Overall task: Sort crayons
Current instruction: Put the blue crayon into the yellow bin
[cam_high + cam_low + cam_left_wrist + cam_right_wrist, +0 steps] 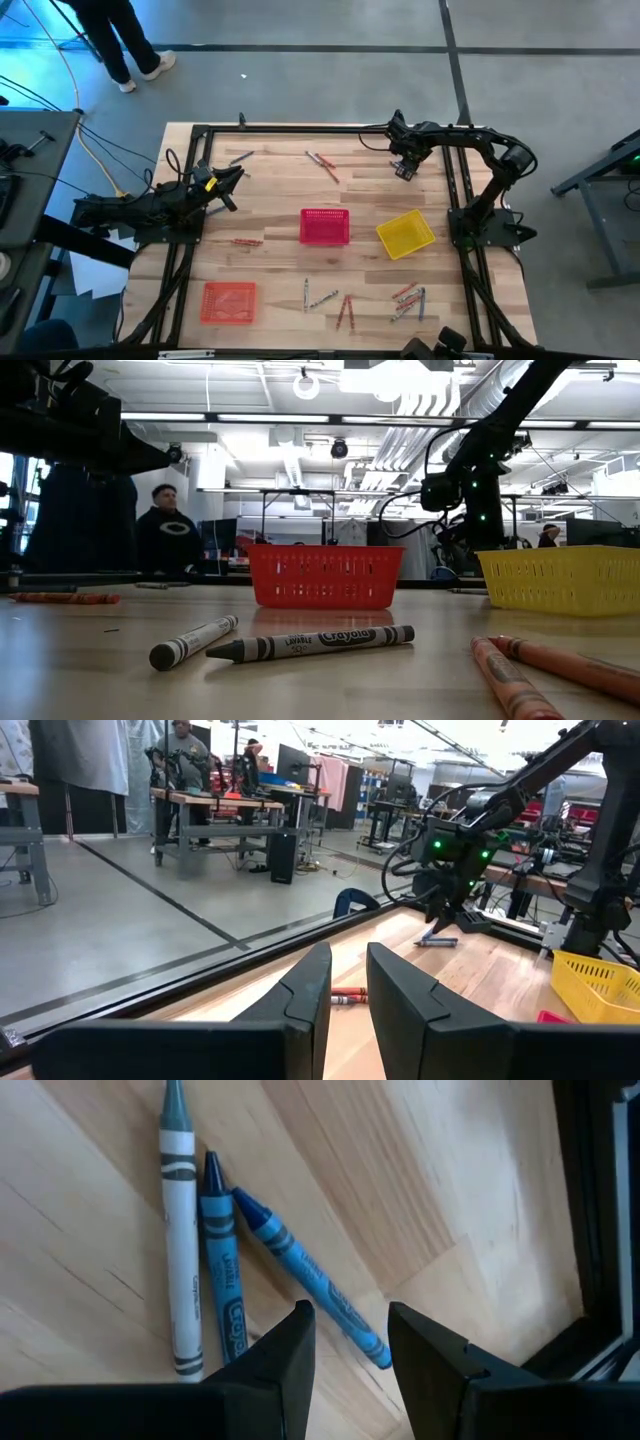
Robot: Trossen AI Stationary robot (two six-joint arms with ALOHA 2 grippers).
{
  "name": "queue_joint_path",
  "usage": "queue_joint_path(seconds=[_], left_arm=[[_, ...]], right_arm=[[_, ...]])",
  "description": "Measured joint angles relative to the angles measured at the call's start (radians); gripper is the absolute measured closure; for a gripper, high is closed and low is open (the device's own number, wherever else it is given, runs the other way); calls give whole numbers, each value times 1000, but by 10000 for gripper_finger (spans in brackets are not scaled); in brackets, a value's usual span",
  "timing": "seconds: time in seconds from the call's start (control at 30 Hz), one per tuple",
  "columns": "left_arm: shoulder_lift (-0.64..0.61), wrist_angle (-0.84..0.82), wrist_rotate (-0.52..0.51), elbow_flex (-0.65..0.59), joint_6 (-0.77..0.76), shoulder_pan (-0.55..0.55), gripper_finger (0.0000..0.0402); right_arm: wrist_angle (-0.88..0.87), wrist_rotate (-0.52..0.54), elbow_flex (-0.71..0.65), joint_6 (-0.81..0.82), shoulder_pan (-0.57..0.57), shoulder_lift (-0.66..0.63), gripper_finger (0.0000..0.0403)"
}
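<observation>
Crayons lie flat in loose groups on the wooden table: red and grey ones at the far middle, red ones at the left, and several near the front edge. My right gripper is open at the far right, pointing down above three crayons, a white-wrapped grey-blue one and two blue ones; its fingers stand over the last one's end, touching nothing that I can see. My left gripper is open and empty at the far left, held level.
A red mesh basket stands mid-table, a yellow one to its right, and an orange one at the near left. A black frame rail runs along the far edge. People stand beyond the table.
</observation>
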Motion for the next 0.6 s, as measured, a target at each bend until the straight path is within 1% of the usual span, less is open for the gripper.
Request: queue_joint_path(seconds=[0.27, 0.43, 0.6], left_arm=[[0, 0, 0, 0, 0, 0, 346], [0, 0, 0, 0, -1, 0, 346], [0, 0, 0, 0, -1, 0, 346]], right_arm=[[0, -15, 0, -1, -35, 0, 281], [7, -61, 0, 2, -51, 0, 281], [18, -77, 0, 2, -52, 0, 281]])
